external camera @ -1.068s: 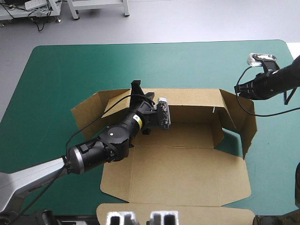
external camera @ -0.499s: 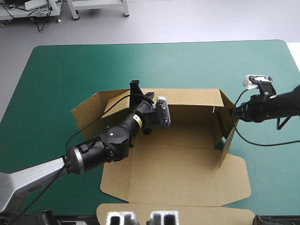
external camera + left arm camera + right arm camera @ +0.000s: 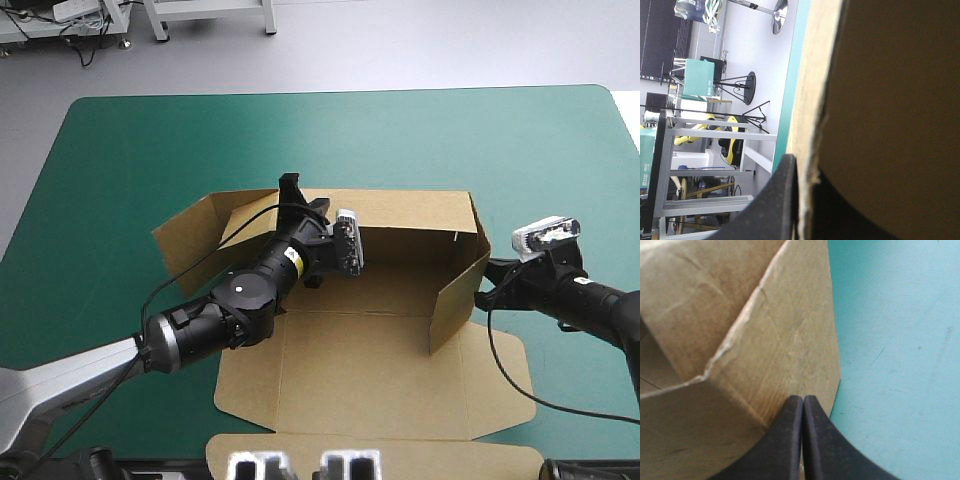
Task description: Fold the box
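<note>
I see the cut brown board box (image 3: 370,385) mid-table on the teal-green cover (image 3: 130,150), lid flat nearest me. Right gripper (image 3: 802,401): black fingers closed to a point, empty, tip against the outside of the raised side wall just ahead. Left gripper (image 3: 303,197) clamps the back wall's top edge, board between its fingers.
</note>
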Robot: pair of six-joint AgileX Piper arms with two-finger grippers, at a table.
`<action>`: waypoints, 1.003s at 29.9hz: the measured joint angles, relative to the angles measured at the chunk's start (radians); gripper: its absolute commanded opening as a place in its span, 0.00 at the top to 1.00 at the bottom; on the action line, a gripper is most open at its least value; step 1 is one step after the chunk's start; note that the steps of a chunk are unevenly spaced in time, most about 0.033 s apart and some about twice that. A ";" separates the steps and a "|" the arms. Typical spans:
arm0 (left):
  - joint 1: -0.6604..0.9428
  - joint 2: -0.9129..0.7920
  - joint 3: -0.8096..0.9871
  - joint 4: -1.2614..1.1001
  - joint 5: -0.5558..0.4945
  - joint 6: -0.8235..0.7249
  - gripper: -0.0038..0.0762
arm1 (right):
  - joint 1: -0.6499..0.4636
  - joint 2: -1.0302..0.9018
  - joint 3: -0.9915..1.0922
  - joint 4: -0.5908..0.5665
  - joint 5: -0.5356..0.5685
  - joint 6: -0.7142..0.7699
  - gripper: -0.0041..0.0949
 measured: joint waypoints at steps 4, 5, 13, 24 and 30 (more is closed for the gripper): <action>0.000 0.004 0.000 0.004 0.000 0.000 0.96 | 0.000 -0.007 0.009 -0.027 -0.024 -0.021 0.64; 0.000 0.006 0.000 0.004 0.000 0.000 0.96 | 0.000 -0.008 0.009 -0.034 -0.028 -0.020 0.57; 0.000 0.014 0.000 0.018 0.000 0.000 0.96 | 0.000 -0.008 0.009 -0.059 0.007 -0.086 0.45; 0.000 0.019 0.000 0.046 0.004 0.000 0.96 | 0.000 -0.008 0.009 -0.066 0.044 -0.260 0.45; 0.000 0.020 0.000 0.052 0.004 -0.002 0.96 | 0.000 0.020 0.009 0.027 0.074 -0.334 0.45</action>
